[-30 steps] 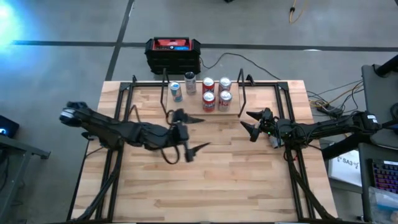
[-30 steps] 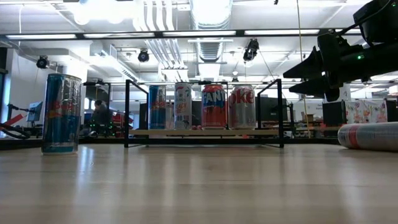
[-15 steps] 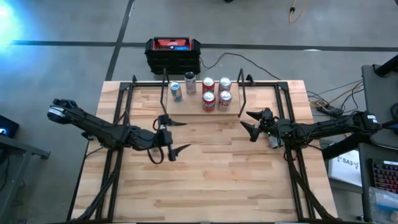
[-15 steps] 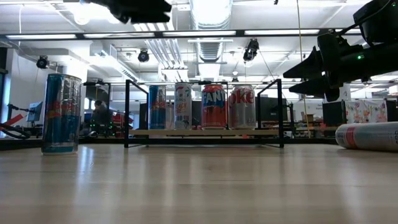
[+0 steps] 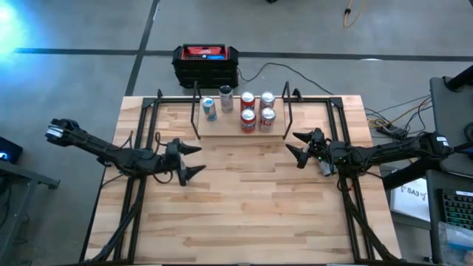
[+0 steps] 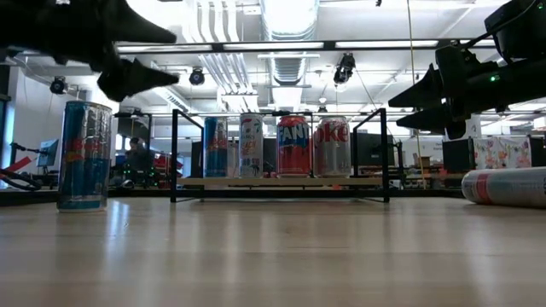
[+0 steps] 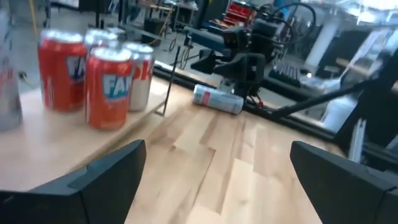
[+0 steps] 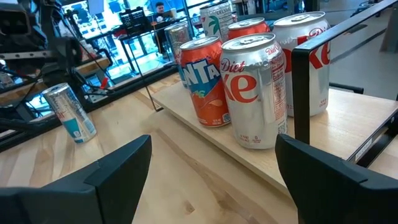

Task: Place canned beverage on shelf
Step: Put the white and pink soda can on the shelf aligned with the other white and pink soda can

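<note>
High view – shelf [image 5: 238,127]: set at the far edge of the worktop [image 5: 244,214], near its middle, with black rod uprights at both ends.
High view – cans on shelf: six are seen; a blue can [image 5: 209,109] and a white can [image 5: 226,97] toward the left end, four red and silver cans [image 5: 256,110] toward the right end.
High view – left gripper [image 5: 189,160]: held over the worktop's left half, fingers spread apart, nothing between them.
High view – right gripper [image 5: 296,146]: held over the worktop's right half, just off the shelf's right end, fingers apart and empty.
High view – black-and-red box [image 5: 205,64]: placed on the floor beyond the far edge.
Low view – tall blue can [image 6: 84,155]: stood upright on the worktop, apart from the shelf.
Low view – lying can [image 6: 505,187]: laid on its side on the worktop, at the frame's right edge.
Low view – shelf row: four cans are seen upright between the uprights.
Left wrist view – orange Fanta can [image 7: 107,88]: stood on the plank with other cans behind it; a can on its side [image 7: 217,99] is seen below the other arm.
Right wrist view – Diet Coke can [image 8: 253,89]: stood at the plank's near edge, just beside a Fanta can [image 8: 203,80]; a slim blue can [image 8: 70,112] is seen on the worktop, well apart from the shelf.
</note>
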Controlling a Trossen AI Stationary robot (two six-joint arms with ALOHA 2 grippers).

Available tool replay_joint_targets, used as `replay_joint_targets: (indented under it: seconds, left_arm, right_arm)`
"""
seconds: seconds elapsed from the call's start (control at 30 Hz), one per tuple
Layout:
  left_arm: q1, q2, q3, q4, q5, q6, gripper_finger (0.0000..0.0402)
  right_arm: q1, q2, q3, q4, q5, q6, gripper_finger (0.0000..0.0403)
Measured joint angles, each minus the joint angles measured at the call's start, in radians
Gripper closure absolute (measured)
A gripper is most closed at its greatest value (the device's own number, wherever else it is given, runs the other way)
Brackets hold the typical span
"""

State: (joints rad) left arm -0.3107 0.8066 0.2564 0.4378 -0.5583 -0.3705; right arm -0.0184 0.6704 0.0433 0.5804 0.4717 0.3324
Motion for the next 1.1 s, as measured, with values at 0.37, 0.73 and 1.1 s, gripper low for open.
replay_joint_targets:
  seconds: [0.37,0.73,1.1]
  left_arm:
    - [0.0,-0.007,-0.033,0.051,-0.005,0.219,0.0017]
    - [0.0,0.029,-0.031,0.05,-0.006,0.223,0.0017]
    - [0.0,0.098,-0.029,0.048,-0.008,0.223,0.0017]
  right_arm:
    - [0.0,0.0,0.0,0.0,0.0,0.0,0.0076]
    - [0.0,0.0,0.0,0.0,0.0,0.0,0.0076]
    - [0.0,0.0,0.0,0.0,0.0,0.0,0.0076]
